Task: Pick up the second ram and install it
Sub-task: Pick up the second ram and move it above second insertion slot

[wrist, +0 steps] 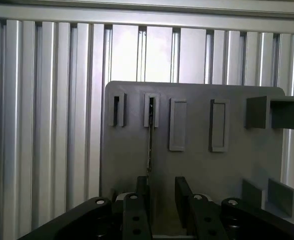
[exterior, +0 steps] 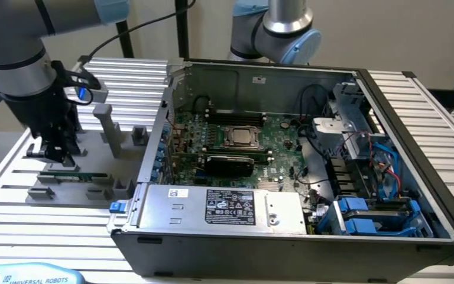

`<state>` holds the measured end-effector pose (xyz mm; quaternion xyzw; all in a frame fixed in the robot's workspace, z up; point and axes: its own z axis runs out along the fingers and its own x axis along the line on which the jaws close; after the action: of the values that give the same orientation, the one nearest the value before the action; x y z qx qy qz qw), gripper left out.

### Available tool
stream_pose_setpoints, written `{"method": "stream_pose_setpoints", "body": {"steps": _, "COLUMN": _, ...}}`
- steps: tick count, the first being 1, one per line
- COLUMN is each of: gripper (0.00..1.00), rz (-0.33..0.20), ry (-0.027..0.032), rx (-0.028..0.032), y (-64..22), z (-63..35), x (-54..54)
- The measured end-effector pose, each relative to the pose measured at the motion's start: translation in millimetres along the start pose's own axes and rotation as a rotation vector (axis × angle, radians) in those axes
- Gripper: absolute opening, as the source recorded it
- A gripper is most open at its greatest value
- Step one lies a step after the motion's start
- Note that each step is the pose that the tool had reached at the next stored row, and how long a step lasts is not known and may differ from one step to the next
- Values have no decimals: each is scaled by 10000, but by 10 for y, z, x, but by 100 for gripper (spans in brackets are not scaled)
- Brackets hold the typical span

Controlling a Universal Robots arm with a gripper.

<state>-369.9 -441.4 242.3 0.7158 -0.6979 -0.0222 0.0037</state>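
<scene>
Second ram [exterior: 73, 176] is sitting on edge in a slot of the grey holder [wrist: 197, 165], at the exterior view's left, outside the PC case [exterior: 290, 248], prob. so its top edge is sticking up for a pinch. Gripper [wrist: 162, 197] is hovering just above w/ fingers part open, nothing held.

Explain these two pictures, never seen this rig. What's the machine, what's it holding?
It is a robot arm with a two-fingered gripper. One picture comes from a camera off to the side, the other from a camera on the arm's wrist, looking past the fingers. On the ribbed metal table sit an open computer case and a grey holder plate. A green memory stick stands on edge in that plate. The gripper hangs open above it, holding nothing.
</scene>
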Motion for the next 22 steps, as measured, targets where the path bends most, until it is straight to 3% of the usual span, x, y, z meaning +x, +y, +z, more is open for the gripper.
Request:
{"method": "stream_pose_setpoints", "body": {"steps": 7, "gripper": 36, "rz": -3, "ry": -59, "rx": 2, "y": -9, "z": 127, "x": 5}}
{"method": "stream_pose_setpoints", "body": {"steps": 13, "gripper": 36, "rz": -2, "ry": -51, "rx": 1, "y": -9, "z": 138, "x": 5}}
{"method": "stream_pose_setpoints", "body": {"steps": 18, "gripper": 36, "rz": 4, "ry": 111, "rx": -4, "y": -7, "z": 169, "x": 6}}
{"method": "stream_pose_setpoints", "body": {"steps": 22, "gripper": 36, "rz": 3, "ry": 144, "rx": 23, "y": 10, "z": 184, "x": 8}}
